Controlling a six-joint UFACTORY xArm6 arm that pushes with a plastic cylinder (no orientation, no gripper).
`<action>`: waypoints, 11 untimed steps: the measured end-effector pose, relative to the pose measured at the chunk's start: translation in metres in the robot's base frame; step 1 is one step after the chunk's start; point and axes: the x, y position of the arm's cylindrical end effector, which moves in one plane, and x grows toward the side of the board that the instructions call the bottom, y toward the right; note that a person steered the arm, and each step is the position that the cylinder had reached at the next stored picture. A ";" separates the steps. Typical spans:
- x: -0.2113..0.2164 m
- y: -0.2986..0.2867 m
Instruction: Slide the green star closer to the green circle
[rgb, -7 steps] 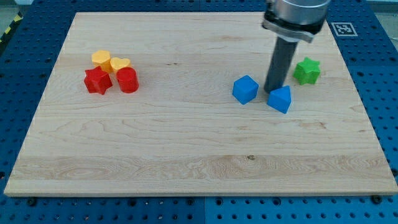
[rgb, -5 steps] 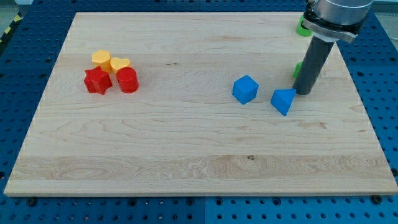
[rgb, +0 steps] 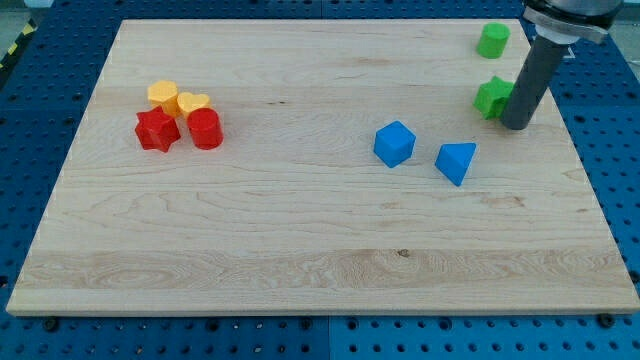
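The green star (rgb: 491, 97) lies near the board's right edge, partly hidden by my rod. The green circle (rgb: 492, 40) sits above it near the view's top right corner, a short gap away. My tip (rgb: 516, 126) rests on the board just right of and below the green star, close against it.
A blue cube (rgb: 395, 143) and a blue triangular block (rgb: 456, 161) lie left of and below my tip. At the view's left sits a cluster: a red star (rgb: 157, 130), a red cylinder (rgb: 205, 129), a yellow block (rgb: 163, 95) and a yellow heart (rgb: 193, 103). The wooden board's (rgb: 300, 250) right edge is close to my tip.
My tip has moved right and up, from beside the blue triangular block to the green star's right side. The star has shifted up toward the circle, which was hidden earlier and now shows.
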 end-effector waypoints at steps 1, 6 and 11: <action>-0.014 0.004; -0.040 -0.027; -0.035 -0.030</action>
